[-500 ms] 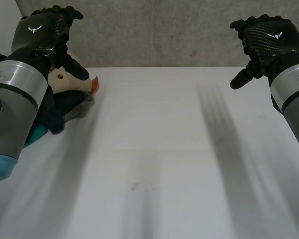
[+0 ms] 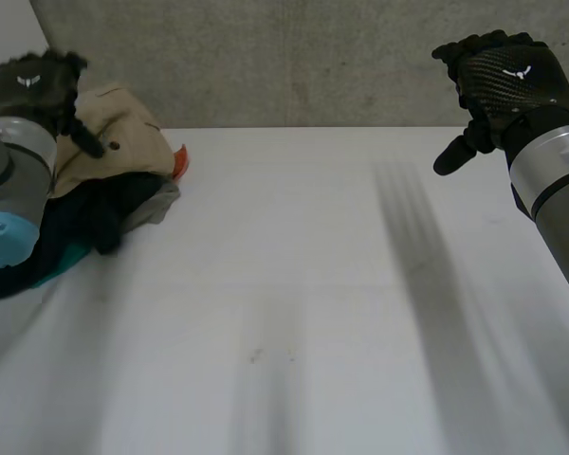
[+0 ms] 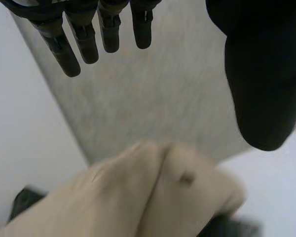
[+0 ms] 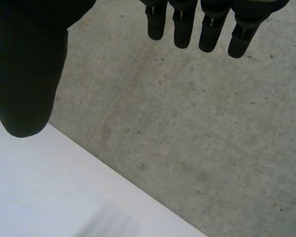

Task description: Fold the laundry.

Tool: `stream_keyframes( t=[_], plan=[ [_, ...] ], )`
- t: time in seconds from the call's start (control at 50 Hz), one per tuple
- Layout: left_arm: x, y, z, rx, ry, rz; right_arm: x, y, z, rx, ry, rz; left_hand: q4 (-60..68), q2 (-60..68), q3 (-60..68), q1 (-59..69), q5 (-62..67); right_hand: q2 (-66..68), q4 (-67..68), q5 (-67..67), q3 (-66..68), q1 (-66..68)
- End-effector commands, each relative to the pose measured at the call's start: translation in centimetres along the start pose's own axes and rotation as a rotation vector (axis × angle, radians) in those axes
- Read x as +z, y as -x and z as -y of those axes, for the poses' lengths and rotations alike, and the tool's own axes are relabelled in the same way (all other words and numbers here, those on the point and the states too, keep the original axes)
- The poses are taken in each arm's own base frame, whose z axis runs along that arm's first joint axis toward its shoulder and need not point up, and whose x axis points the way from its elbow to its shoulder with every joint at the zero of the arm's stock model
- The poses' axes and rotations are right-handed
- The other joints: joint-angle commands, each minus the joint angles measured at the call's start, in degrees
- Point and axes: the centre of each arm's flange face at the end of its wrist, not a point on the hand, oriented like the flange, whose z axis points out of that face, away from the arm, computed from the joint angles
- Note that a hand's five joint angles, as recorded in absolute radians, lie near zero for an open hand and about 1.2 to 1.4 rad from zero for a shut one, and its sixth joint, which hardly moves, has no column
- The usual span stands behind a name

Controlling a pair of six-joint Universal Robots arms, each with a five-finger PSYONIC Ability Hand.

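Observation:
A pile of laundry (image 2: 109,180) lies at the table's far left: a tan garment (image 2: 114,137) on top, dark cloth (image 2: 104,213) below, a bit of orange (image 2: 178,163) and teal (image 2: 62,261) at its edges. My left hand (image 2: 38,85) hovers open above the pile's left side; in the left wrist view its fingers (image 3: 84,39) are straight and apart from the tan garment (image 3: 153,197) beneath them. My right hand (image 2: 498,81) is raised at the far right, open and empty, with relaxed fingers (image 4: 182,24) in front of the wall.
The white table (image 2: 294,313) stretches wide between the arms. A grey concrete wall (image 2: 303,57) runs along its far edge. My left arm (image 2: 9,199) covers part of the pile.
My left arm has swung to the left, uncovering more of the tan garment. The right hand has barely moved.

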Motion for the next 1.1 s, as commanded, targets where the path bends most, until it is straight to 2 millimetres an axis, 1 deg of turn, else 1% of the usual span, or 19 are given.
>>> stream_keyframes(
  t=[0.02,0.12,0.14,0.16,0.2,0.28,0.3,0.4,0.46,0.48,0.58,0.66,0.72,0.82,0.9,0.94,0.96,1.02,1.1],
  plan=[
    [5.2,3.5,-7.8,0.244,0.111,0.091,0.0,0.0,0.0,-0.006,0.000,0.002,-0.2,-0.4,-0.5,-0.4,-1.4,-2.2,-1.9,-2.4,-1.8,-3.0],
    [6.7,4.1,-9.9,0.287,0.084,0.114,0.0,0.1,-0.1,-0.009,0.002,0.007,7.9,7.7,7.5,7.6,6.7,-2.2,-1.9,-2.4,-1.8,-3.0],
    [6.8,4.1,-9.9,0.287,0.077,0.119,-0.1,0.2,-0.1,-0.009,0.003,0.009,16.7,16.5,16.4,16.5,15.5,-2.2,-1.9,-2.4,-1.8,-3.0],
    [6.7,4.0,-9.7,0.280,0.065,0.118,-0.1,0.3,-0.2,-0.010,0.005,0.009,48.6,48.4,48.3,48.4,47.4,-2.2,-1.9,-2.4,-1.8,-3.0],
    [6.6,3.6,-9.5,0.275,0.059,0.113,-0.1,0.3,-0.2,-0.012,0.004,0.011,68.3,68.1,68.0,68.1,67.1,-2.2,-1.9,-2.4,-1.8,-3.0],
    [5.1,2.8,-4.7,0.235,-0.034,0.108,0.0,0.3,-0.4,-0.012,0.009,0.010,68.4,68.2,68.1,68.2,67.2,-2.2,-1.9,-2.4,-1.8,-3.0],
    [3.5,1.6,-1.3,0.191,-0.106,0.082,0.1,0.2,-0.3,-0.012,0.008,0.009,68.4,68.2,68.1,68.2,67.2,-2.2,-1.9,-2.4,-1.8,-3.0],
    [0.1,-1.0,5.3,0.078,-0.253,0.004,0.3,-0.1,-0.3,-0.013,0.006,-0.001,68.4,68.2,68.1,68.2,67.2,-2.2,-1.9,-2.4,-1.8,-3.0],
    [-1.8,-2.9,7.8,0.033,-0.316,-0.070,0.4,-0.3,-0.1,-0.013,0.001,-0.007,68.4,68.2,68.1,68.2,67.2,-2.2,-1.9,-2.4,-1.8,-3.0],
    [-3.3,-4.7,9.3,0.009,-0.351,-0.144,0.4,-0.4,-0.1,-0.013,0.000,-0.009,68.4,68.2,68.1,68.2,67.2,-2.2,-1.9,-2.4,-1.8,-3.0],
    [-8.3,-10.4,11.3,-0.048,-0.367,-0.394,0.8,-1.3,-0.1,-0.015,-0.001,-0.036,68.4,68.2,68.1,68.2,67.2,-2.2,-1.9,-2.4,-1.8,-3.0],
    [-11.3,-13.6,11.3,-0.072,-0.348,-0.543,1.1,-2.4,0.0,-0.018,-0.007,-0.069,68.4,68.2,68.1,68.2,67.2,-2.2,-1.9,-2.4,-1.8,-3.0],
    [-10.7,-15.0,8.7,-0.059,-0.282,-0.569,1.2,-2.8,0.1,-0.016,-0.011,-0.079,68.4,68.2,68.1,68.2,67.2,-2.2,-1.9,-2.4,-1.8,-3.0],
    [-9.6,-18.1,0.7,0.001,-0.082,-0.615,1.5,-3.0,0.2,-0.022,-0.011,-0.079,68.4,68.2,68.1,68.2,67.2,-2.2,-1.9,-2.4,-1.8,-3.0],
    [-10.1,-19.4,-4.0,0.042,0.058,-0.643,2.1,-2.8,-1.0,-0.054,0.029,-0.070,68.4,68.2,68.1,68.2,67.2,-2.2,-1.9,-2.4,-1.8,-3.0],
    [-10.8,-19.9,-4.8,0.048,0.090,-0.664,2.5,-2.5,-2.5,-0.106,0.074,-0.060,61.1,60.9,60.7,60.9,59.9,-2.2,-1.9,-2.4,-1.8,-3.0],
    [-11.6,-20.3,-5.3,0.057,0.117,-0.685,2.6,-2.4,-2.9,-0.129,0.092,-0.056,43.9,43.7,43.5,43.7,42.7,-2.2,-1.9,-2.4,-1.8,-3.0],
    [-12.3,-20.4,-5.8,0.072,0.148,-0.697,2.8,-2.2,-4.1,-0.202,0.162,-0.043,18.7,18.5,18.4,18.5,17.5,-2.2,-1.9,-2.4,-1.8,-3.0],
    [-13.4,-18.8,-3.5,0.078,0.157,-0.654,2.4,-1.8,-4.3,-0.209,0.238,-0.004,6.6,6.4,6.2,6.3,5.4,-2.2,-1.9,-2.4,-1.8,-3.0]
  ],
)
